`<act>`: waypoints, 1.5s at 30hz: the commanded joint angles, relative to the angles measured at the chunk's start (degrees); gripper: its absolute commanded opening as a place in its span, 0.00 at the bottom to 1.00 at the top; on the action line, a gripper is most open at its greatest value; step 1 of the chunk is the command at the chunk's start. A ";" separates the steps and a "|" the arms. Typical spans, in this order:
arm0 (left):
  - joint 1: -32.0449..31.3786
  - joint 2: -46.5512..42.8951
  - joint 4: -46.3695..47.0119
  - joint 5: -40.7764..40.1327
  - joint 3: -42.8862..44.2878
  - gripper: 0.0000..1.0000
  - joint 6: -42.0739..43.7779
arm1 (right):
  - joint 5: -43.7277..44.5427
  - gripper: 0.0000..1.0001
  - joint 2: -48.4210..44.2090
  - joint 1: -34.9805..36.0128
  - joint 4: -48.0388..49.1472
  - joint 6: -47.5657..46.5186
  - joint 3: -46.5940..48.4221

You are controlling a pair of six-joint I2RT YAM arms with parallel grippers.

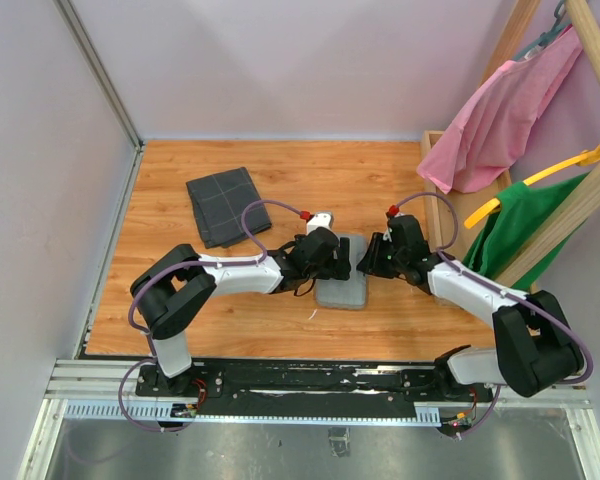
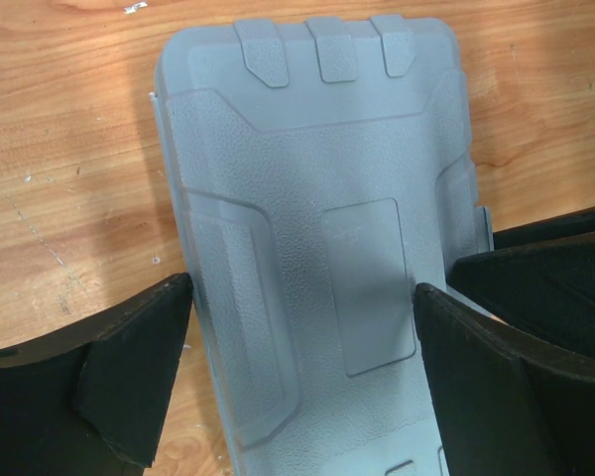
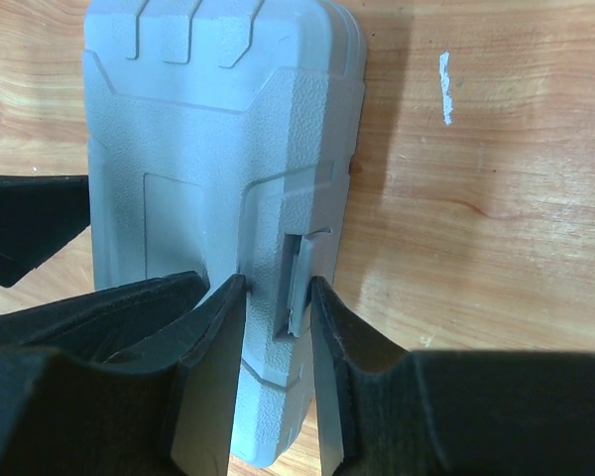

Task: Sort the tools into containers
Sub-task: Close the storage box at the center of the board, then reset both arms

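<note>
The light-grey hard case [image 1: 342, 290] lies shut on the wooden table between both arms. My left gripper [image 1: 330, 262] hangs over it, open wide. In the left wrist view its gripper [image 2: 302, 297] has one finger at the left edge of the case [image 2: 307, 149] and the other over the lid. My right gripper [image 3: 278, 288] is closed on the side of the case [image 3: 198, 119], one finger against the lid's step and the other against the latch tab [image 3: 299, 273]. The dark grey pouch [image 1: 223, 205] lies flat at the back left. No tools are in view.
At the right stands a wooden rack [image 1: 442, 200] holding a pink garment [image 1: 500, 120] and a green one [image 1: 540, 220] on hangers, close to my right arm. Walls close the table in at the left and back.
</note>
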 commanded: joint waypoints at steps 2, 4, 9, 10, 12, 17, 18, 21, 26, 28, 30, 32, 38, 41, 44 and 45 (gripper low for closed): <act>-0.86 5.31 -16.30 -0.09 -4.52 0.93 3.50 | 2.47 0.29 2.96 4.35 -4.26 -1.35 2.27; -0.95 5.37 -16.21 0.01 -4.39 0.93 3.51 | 2.88 0.28 3.63 4.77 -4.67 -1.35 2.69; -1.21 5.97 -16.21 0.25 -3.93 0.92 3.52 | 1.57 0.25 5.78 5.33 -4.06 -0.58 2.37; -1.28 6.08 -16.21 0.27 -3.83 0.92 3.52 | 1.30 0.23 6.21 5.45 -3.81 -0.23 2.22; -1.35 6.24 -16.24 0.36 -3.67 0.92 3.47 | 0.98 0.19 6.93 5.85 -2.97 0.47 1.74; -1.51 6.44 -16.18 0.45 -3.45 0.92 3.40 | 0.90 0.03 8.28 6.96 -1.44 1.81 0.50; -1.56 6.49 -16.18 0.45 -3.46 0.92 3.35 | 0.87 0.02 8.34 7.11 -1.30 1.92 0.30; -1.57 6.09 -16.34 -0.23 -3.67 0.91 3.14 | 1.78 0.02 7.48 7.34 -2.19 1.65 0.75; -1.56 2.64 -16.77 -2.49 -4.82 0.91 1.86 | 5.17 0.16 1.64 7.32 -7.23 -3.35 4.12; -1.47 0.36 -16.98 -3.44 -5.38 0.92 1.25 | 6.09 0.22 -1.46 7.31 -9.06 -5.69 5.57; -1.48 -2.51 -16.94 -4.52 -6.00 0.92 1.00 | 6.74 0.24 -4.75 7.26 -10.34 -7.99 6.61; -1.54 -6.92 -16.37 -5.75 -6.83 0.93 1.00 | 7.17 0.31 -8.68 7.22 -11.26 -10.13 7.02; -1.51 -21.14 -14.06 -10.12 -9.50 0.97 2.63 | 7.59 0.50 -19.75 7.22 -12.69 -16.14 6.10; -1.53 -29.55 -12.93 -13.45 -11.45 0.99 3.43 | 11.05 0.68 -26.44 7.26 -13.95 -17.38 4.84; -1.48 -38.09 -12.59 -16.90 -13.50 0.99 4.03 | 14.55 1.00 -33.46 7.22 -14.54 -18.50 2.82; -1.56 -40.85 -12.86 -18.16 -14.17 0.99 4.06 | 15.66 0.99 -35.78 7.25 -14.78 -18.68 2.06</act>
